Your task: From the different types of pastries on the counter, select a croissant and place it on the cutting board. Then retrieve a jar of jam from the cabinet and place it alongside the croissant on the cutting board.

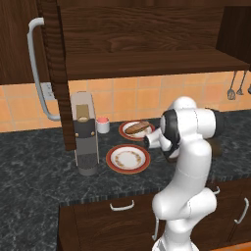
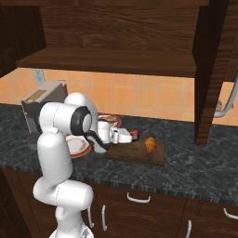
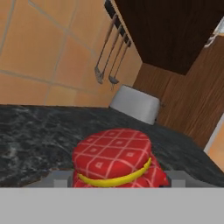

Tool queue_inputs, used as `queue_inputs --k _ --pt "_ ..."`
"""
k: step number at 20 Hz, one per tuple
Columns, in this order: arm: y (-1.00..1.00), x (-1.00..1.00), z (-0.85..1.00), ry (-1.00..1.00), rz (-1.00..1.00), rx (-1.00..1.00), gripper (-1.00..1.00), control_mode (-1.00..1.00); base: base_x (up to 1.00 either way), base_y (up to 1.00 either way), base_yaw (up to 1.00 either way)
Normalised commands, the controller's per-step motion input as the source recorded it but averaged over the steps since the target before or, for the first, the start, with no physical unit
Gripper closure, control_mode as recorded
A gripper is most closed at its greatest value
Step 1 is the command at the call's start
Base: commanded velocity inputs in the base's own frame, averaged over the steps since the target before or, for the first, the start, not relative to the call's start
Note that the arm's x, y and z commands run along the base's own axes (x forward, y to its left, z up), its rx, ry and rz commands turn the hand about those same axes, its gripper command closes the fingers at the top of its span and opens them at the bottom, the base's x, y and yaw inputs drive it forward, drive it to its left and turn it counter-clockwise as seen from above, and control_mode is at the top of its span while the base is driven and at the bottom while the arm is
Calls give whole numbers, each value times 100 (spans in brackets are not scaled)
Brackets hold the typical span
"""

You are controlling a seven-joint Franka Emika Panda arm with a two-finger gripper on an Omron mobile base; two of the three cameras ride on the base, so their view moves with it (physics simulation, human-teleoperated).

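the arm reaches over the board, where the croissant lies at its right end. the gripper clasps the jam jar just left of it; a careless lowering could knock the croissant.

A grey coffee machine stands on the dark counter. At its three o'clock sits an empty red-rimmed plate; at one o'clock, a white cup. Utensils hang on the tiled wall.
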Motion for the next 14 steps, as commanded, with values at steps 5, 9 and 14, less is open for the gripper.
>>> queue_inputs --k 5,9,14 --pt "0 -86 23 -51 0 0 -100 -100 0 0 0" --pt "0 -99 34 -58 0 0 -100 -100 0 0 0" --pt "0 -98 38 -60 0 0 -100 -100 0 0 0"
